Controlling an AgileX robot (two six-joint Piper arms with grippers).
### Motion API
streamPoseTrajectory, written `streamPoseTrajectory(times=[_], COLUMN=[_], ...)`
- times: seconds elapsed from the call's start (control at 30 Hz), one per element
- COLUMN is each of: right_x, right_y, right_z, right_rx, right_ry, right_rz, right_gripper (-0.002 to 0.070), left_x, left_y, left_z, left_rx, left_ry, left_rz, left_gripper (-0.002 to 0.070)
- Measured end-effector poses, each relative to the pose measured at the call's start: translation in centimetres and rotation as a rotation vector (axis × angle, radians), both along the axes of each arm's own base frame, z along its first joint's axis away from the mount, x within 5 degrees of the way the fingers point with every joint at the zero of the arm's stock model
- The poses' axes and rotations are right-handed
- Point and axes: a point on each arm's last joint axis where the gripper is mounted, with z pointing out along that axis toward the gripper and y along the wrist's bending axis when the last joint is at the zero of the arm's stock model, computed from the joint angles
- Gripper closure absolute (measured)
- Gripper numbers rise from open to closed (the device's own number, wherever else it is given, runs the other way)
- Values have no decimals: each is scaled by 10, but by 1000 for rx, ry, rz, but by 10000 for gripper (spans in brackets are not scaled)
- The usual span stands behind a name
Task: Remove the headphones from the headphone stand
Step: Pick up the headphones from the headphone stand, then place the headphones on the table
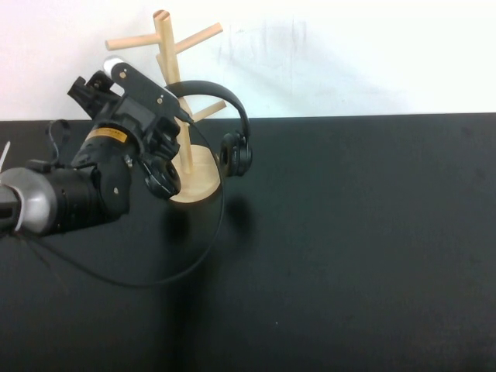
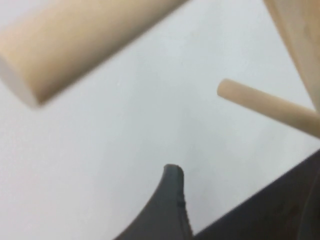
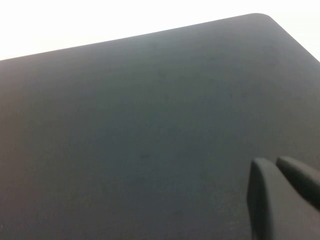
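Observation:
The headphones [image 1: 232, 124] hang on the headphone stand [image 1: 166, 54], a light wooden pole with angled pegs on a round base [image 1: 198, 182]. The headband arches over a peg to the right of the pole. One ear cup [image 1: 235, 153] hangs right of the base, the other [image 1: 163, 177] left of it. My left gripper [image 1: 166, 128] is open against the stand's left side, just above the left ear cup. In the left wrist view only one finger [image 2: 172, 200] shows, with two wooden pegs [image 2: 265, 105] ahead; no headphones lie between the jaws. My right gripper [image 3: 274, 164] is shut and empty above bare table.
The black table [image 1: 349, 248] stretches to the right and front of the stand. A white wall [image 1: 349, 54] rises behind its far edge. A thin black cable [image 1: 209, 240] loops from the left arm across the table in front of the stand's base.

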Motion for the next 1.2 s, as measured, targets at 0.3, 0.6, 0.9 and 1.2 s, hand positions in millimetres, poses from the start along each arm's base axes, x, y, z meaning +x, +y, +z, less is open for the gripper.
streamPoseTrajectory(times=[0.3, 0.6, 0.9, 1.2], right_x=[0, 0, 0, 0], right_y=[0, 0, 0, 0], right_z=[0, 0, 0, 0], right_rx=[0, 0, 0, 0], right_ry=[0, 0, 0, 0], right_rz=[0, 0, 0, 0], right_gripper=[684, 684, 684, 684], left_x=[7, 8, -1, -47], left_y=[6, 5, 5, -7], left_z=[-12, -14, 10, 81], left_rx=[-27, -43, -112, -264], left_ry=[96, 159, 174, 227], left_rz=[9, -5, -22, -125], left_gripper=[298, 631, 642, 642])
